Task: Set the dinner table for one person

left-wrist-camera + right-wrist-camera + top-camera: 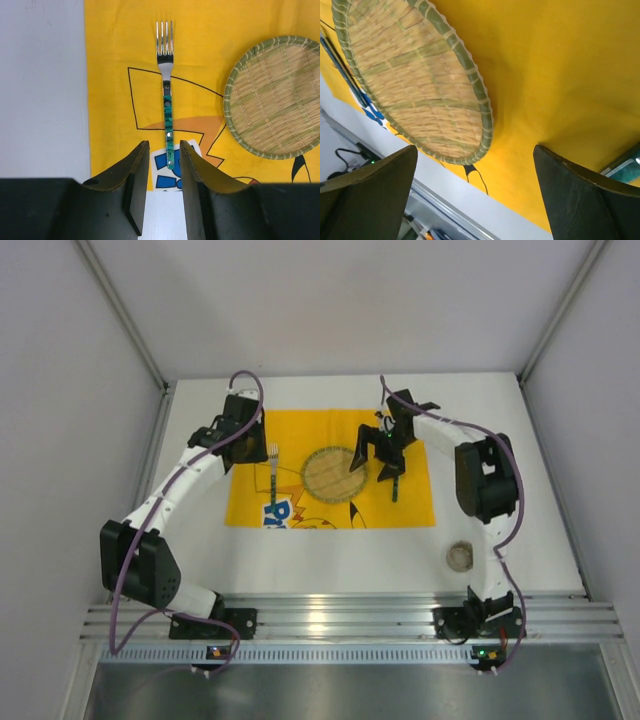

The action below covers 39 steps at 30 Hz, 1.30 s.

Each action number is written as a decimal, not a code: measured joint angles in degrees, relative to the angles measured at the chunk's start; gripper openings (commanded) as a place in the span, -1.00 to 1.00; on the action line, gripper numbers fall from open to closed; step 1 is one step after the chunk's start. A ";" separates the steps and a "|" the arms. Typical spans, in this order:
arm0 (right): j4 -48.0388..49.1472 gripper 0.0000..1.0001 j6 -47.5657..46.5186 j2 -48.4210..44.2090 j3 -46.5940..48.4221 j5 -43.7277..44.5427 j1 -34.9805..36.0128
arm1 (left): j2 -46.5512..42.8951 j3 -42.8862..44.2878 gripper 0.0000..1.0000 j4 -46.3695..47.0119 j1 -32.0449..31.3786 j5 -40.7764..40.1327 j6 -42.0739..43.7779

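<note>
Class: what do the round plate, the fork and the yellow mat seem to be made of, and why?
Round plate: woven bamboo or straw, matte; visible weave, bound green rim.
Fork: shiny metal tines, glossy green patterned handle, probably plastic, with rivets.
Yellow mat: likely printed cloth, matte; soft wrinkles.

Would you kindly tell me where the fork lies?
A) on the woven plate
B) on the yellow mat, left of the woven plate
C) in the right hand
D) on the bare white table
B: the fork lies flat on the yellow mat, left of the woven plate, with mat showing between them.
</note>
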 measured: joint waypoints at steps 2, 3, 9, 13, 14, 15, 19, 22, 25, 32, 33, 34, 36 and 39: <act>-1.03 0.99 -1.20 -1.40 -0.37 2.10 -0.15 | 0.04 0.28 -0.28 0.02 0.00 0.22 0.11; -1.55 1.00 -1.92 -3.13 -1.29 3.63 -0.55 | 0.04 0.42 -0.28 0.04 0.00 0.26 0.17; -3.39 1.00 -3.15 -23.43 -16.65 11.67 -9.66 | -0.26 -0.24 -0.30 0.70 0.00 0.72 0.17; -3.74 0.99 -1.81 -35.23 -26.53 18.08 -27.12 | -0.81 -2.56 -0.31 1.05 0.00 1.97 0.15; -4.17 0.99 -1.22 -37.03 -28.33 19.85 -30.23 | -0.81 -3.02 -0.31 1.09 0.00 2.27 0.13; -4.83 0.99 -0.28 -38.95 -30.36 21.53 -32.65 | -0.81 -3.28 -0.32 1.11 -0.02 2.62 0.11; -6.49 0.99 4.17 -43.85 -38.47 20.79 -35.41 | -0.50 -3.45 -0.33 1.75 0.00 3.78 0.11; -9.70 1.00 4.85 -44.28 -42.45 19.61 -37.46 | 0.42 -3.43 -0.34 2.69 -0.02 4.92 0.09; -13.09 0.99 4.59 -45.38 -42.53 21.49 -37.88 | 1.46 -3.43 -0.35 3.32 -0.02 5.49 0.11; -15.89 0.51 4.66 -50.88 -45.35 23.19 -37.35 | 2.71 -3.43 -0.38 4.07 -0.02 6.75 -0.11; -16.26 0.45 4.63 -51.08 -45.79 23.28 -37.09 | 2.89 -3.43 -0.38 4.15 -0.02 6.91 -0.11; -16.52 0.33 4.63 -51.32 -46.27 23.41 -36.87 | 3.17 -3.43 -0.38 4.20 -0.02 6.93 -0.11; -17.57 0.29 4.68 -52.02 -47.19 23.50 -36.13 | 3.39 -3.43 -0.38 4.33 -0.02 7.08 -0.11; -18.73 0.29 4.72 -53.51 -48.24 23.63 -35.32 | 3.50 -3.43 -0.38 4.35 -0.02 7.06 -0.09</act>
